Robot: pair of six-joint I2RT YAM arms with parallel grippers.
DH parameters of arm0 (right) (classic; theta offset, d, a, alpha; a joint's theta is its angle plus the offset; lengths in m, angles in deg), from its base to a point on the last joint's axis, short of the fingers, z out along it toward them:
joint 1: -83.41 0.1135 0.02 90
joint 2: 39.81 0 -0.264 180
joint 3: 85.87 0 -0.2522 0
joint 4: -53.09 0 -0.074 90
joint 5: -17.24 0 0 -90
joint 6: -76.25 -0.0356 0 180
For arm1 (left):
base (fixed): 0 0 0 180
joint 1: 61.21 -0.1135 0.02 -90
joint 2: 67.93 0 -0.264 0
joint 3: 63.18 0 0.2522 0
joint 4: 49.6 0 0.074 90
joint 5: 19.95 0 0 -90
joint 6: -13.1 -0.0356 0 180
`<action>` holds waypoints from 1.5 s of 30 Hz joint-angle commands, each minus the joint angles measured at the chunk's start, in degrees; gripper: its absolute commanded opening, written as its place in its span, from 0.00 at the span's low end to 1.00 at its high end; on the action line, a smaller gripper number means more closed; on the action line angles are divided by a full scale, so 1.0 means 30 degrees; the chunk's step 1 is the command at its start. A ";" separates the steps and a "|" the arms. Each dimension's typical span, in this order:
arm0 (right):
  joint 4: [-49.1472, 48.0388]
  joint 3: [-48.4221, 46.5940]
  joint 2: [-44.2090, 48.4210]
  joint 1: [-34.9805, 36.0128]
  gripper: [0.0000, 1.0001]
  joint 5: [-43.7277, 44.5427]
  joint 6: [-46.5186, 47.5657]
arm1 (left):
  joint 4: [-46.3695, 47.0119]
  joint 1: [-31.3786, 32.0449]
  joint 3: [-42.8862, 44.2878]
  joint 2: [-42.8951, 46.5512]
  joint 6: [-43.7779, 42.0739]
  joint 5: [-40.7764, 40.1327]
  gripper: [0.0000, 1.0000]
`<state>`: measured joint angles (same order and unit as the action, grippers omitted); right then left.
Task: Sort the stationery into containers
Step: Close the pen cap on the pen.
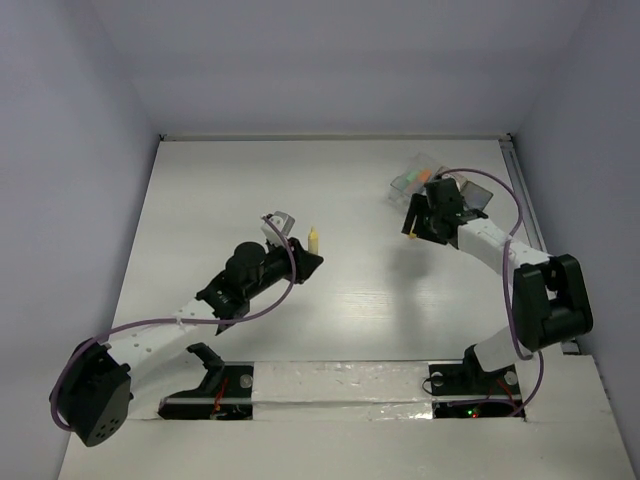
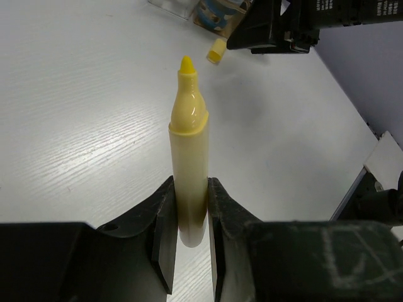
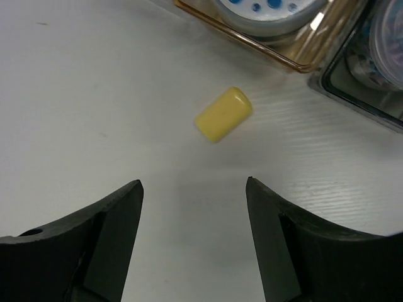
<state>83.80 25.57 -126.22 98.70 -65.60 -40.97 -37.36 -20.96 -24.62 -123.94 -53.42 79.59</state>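
A yellow marker (image 2: 189, 151), uncapped with its tip up, stands upright in my left gripper (image 2: 189, 211), which is shut on its lower barrel; it also shows mid-table in the top view (image 1: 313, 240). The marker's yellow cap (image 3: 223, 114) lies loose on the table just ahead of my right gripper (image 3: 194, 182), which is open and holds nothing. Beyond the cap sit the clear plastic box (image 3: 277, 56), holding a jar with a blue-white lid (image 3: 264, 12), and the dark tray (image 3: 352, 94), holding a grey-lidded jar (image 3: 387, 38).
Both containers, the clear box (image 1: 418, 176) and the dark tray (image 1: 478, 195), sit at the table's far right near the wall. My right arm (image 1: 500, 250) reaches over toward them. The cap (image 2: 216, 50) lies near the right gripper's black body (image 2: 277, 28).
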 commanded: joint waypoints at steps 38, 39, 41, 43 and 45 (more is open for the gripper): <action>-0.1079 -0.2739 -0.5797 0.4067 0.29 0.4677 -0.1210 | 0.2349 0.1232 -0.0678 0.1091 -0.0709 0.0453 0.00; -0.1080 -0.2679 -0.5709 0.4364 0.29 0.4500 -0.1180 | 0.2320 0.1232 -0.0678 0.1033 -0.0709 0.0453 0.00; -0.0934 -0.2591 -0.5503 0.4804 0.29 0.4032 -0.1267 | 0.2262 0.1232 -0.0648 0.0887 -0.0709 0.0365 0.00; -0.1253 -0.2153 -0.5299 0.4806 0.29 0.3388 -0.1326 | 0.2261 0.1232 -0.0619 0.0857 -0.0738 0.0306 0.00; -0.1489 -0.1889 -0.5005 0.4806 0.29 0.2976 -0.1210 | 0.2232 0.1232 -0.0619 0.0828 -0.0768 0.0190 0.00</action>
<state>80.19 17.89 -143.31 113.52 -53.73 -45.21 -32.84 -17.42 -26.43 -122.06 -54.62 80.86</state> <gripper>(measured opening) 0.339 0.171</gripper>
